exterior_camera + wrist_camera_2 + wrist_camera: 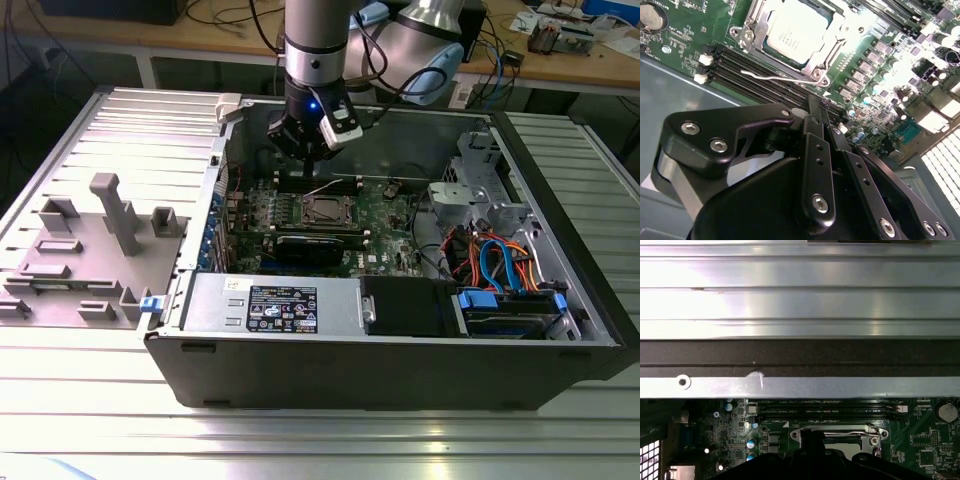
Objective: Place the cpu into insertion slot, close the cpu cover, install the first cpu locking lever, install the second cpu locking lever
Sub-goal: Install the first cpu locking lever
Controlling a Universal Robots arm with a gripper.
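Second wrist view: cpu point(796, 31) sits in its socket under cpu cover point(756, 25); claw point(821, 117) closed, empty.

Electronics lab or robotics workbench. Open computer case point(400, 350) lies on ribbed aluminium table point(300, 440), motherboard point(385, 215) exposed inside. Beside case, on exterior view's left: grey fixture blocks point(110, 215) (likely printed, cannot confirm). Behind case: wooden bench point(560, 62) strewn with cables point(225, 18) and small electronic parts. Robot arm point(315, 40) stands above case.
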